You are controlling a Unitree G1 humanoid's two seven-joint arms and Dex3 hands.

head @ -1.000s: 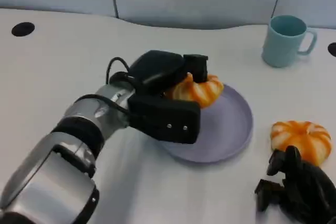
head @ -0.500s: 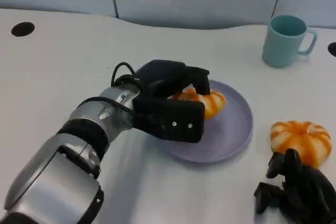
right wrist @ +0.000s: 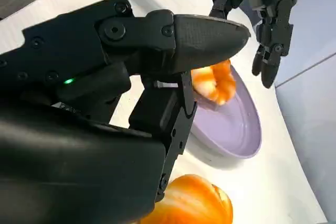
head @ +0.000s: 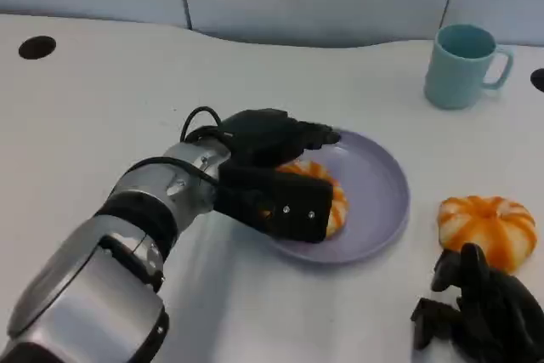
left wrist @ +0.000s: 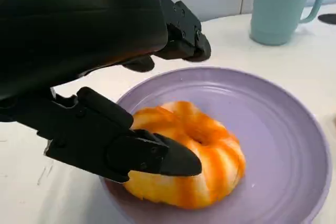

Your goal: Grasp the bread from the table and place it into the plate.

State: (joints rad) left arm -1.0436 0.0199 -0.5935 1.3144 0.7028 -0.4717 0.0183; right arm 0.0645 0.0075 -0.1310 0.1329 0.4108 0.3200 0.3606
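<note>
An orange-striped ring of bread [head: 334,201] lies flat in the lilac plate [head: 378,201], on the side nearest my left hand [head: 272,163]. In the left wrist view the bread [left wrist: 205,156] rests on the plate [left wrist: 278,124]. There the thumb lies against the bread's near side, and the fingers [left wrist: 181,30] are lifted off it and spread. The right wrist view also shows the left hand [right wrist: 268,19] hanging above the bread [right wrist: 212,85]. My right hand [head: 480,316] rests at the table's front right and holds nothing.
A second striped bread [head: 487,227] lies on the table just beyond my right hand and shows close in the right wrist view [right wrist: 189,203]. A teal mug [head: 463,65] stands at the back right. A dark round hole [head: 36,47] is at the far left.
The left hand has come down with the bread and its fingers have spread. The bread now lies in the plate instead of hanging above the rim. The right hand has stayed put.
</note>
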